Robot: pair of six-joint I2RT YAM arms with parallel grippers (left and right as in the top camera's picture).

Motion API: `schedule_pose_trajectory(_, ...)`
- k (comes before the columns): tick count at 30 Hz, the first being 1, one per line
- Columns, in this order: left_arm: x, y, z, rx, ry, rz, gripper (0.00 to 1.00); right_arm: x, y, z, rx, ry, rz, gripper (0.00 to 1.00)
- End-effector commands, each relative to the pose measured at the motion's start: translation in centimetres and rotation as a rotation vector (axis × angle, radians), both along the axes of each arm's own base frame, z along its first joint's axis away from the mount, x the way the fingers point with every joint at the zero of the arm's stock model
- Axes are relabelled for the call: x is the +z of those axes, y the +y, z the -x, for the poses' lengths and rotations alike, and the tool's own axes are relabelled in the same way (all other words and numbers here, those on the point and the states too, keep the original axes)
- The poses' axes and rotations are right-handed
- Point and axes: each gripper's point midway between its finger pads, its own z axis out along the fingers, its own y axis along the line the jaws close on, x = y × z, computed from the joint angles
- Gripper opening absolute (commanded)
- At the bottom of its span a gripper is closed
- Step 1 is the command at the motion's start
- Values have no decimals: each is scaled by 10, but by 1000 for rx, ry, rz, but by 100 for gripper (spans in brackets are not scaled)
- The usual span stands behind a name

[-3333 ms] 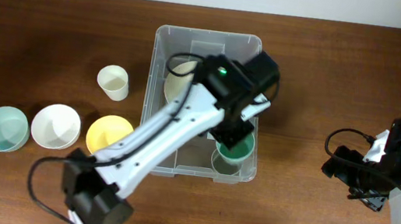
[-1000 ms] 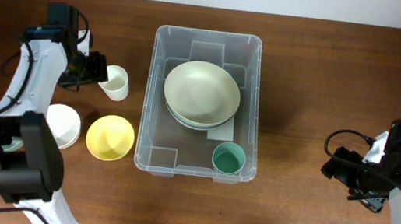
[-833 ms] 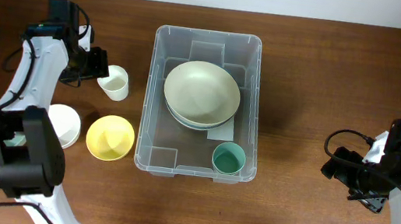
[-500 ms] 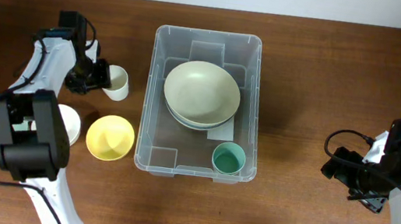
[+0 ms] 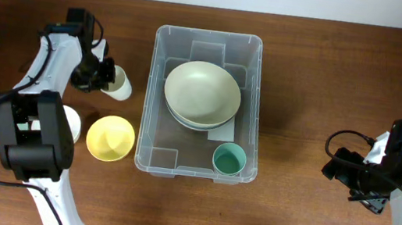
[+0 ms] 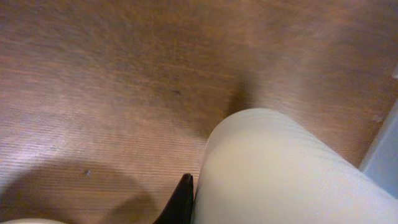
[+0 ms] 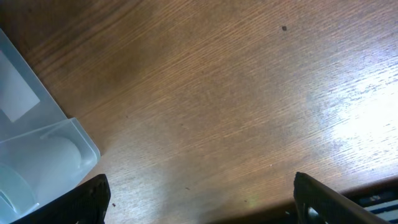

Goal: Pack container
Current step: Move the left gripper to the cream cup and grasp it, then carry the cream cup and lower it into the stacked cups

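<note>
Overhead view of a wooden bench (image 5: 331, 83) with a clear plastic container (image 5: 210, 34) standing in the middle, well apart from both arms. Inside it lie stacked wide cream bowls (image 5: 202, 91) and a small teal cup (image 5: 228, 160). Left of the container, the left claw (image 5: 100, 76) sits against a cream cup (image 5: 119, 87). The left wrist view shows the cup's smooth wall right beside one dark finger (image 6: 181, 202), but I cannot tell whether the claw has closed on it. A yellow bowl (image 5: 109, 136) sits near the cup, on the bench. The right claw (image 7: 202, 202) hangs spread wide over bare wood, holding nothing.

Risk, as I judge it: a shallow or off-centre pinch on that slick, rounded wall could let the cup slip or tip. A low carry could also knock it against the container's rim or the stacked bowls.
</note>
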Motion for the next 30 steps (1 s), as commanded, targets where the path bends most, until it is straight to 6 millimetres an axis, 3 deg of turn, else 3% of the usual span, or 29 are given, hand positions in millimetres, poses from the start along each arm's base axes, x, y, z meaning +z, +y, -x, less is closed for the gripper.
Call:
schedule_pose_trajectory(1,61,-1,-20,-10,-106,1,0,-2,1,1,14,10,4,90)
schedule_pose_trajectory(7,157,-12,-8,-44,-225,-12,1,-2,1,1,14,9,4,90)
schedule_pose_trajectory(12,204,-60,27,-196,-276,-13,0,-2,1,1,14,9,4,90)
schedule_pose_trajectory(18,222,-127,71,-433,-262,-96,1,-2,1,1,14,9,3,90)
schedule_pose_trajectory(25,221,-220,113,-750,-286,-139,1,-2,1,3,14,14,2,90)
schedule_pose_trajectory(30,213,-266,142,-894,-274,-122,1,-2,1,3,14,15,2,90)
